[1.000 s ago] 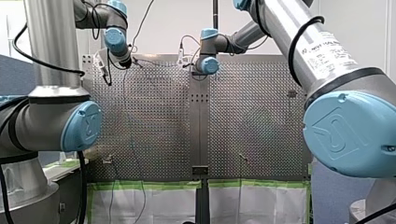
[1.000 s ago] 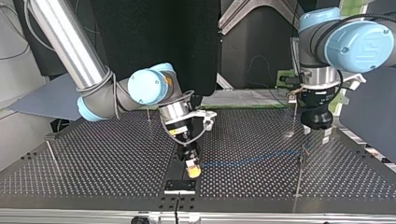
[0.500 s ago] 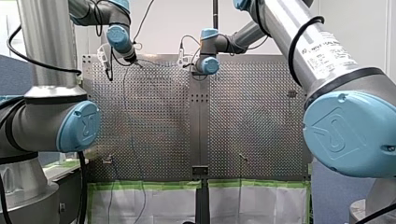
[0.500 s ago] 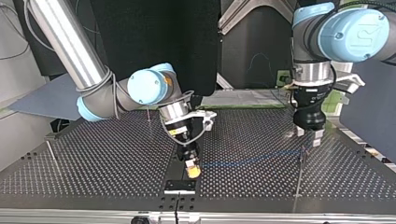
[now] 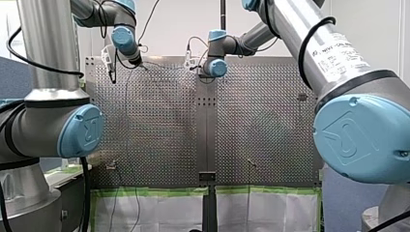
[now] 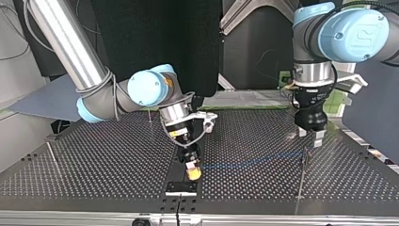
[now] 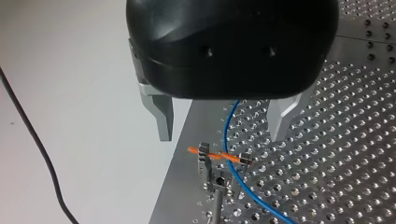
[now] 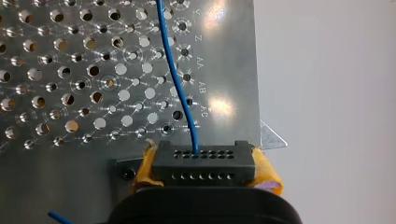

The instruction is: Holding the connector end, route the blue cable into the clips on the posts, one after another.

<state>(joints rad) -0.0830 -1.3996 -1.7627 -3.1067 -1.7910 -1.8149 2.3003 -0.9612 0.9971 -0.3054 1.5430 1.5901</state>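
My right gripper [image 6: 193, 172] clenches the connector [image 8: 201, 164]; the blue cable [image 7: 224, 135] crosses the clip [image 7: 204, 156] just beneath my released left gripper [image 7: 220, 136].

You have open perforated metal table [image 6: 103, 165] between the thin metal post [image 6: 51, 153] at the top view's left edge and my right gripper [image 6: 193, 172]. That gripper sits low by the table's edge at that view's bottom, clamped on a black connector block [image 8: 201, 163] just beside a small black bracket [image 6: 181, 187]. From there the thin blue cable [image 6: 254, 161] stretches low across the table to a clip-topped metal post [image 6: 303, 160], barring any sweep through. My left gripper [image 6: 311, 136] hangs just above that post, metal fingers spread. In the left wrist view the post's clip [image 7: 212, 161] sits ahead of the gap, the cable crossing it.
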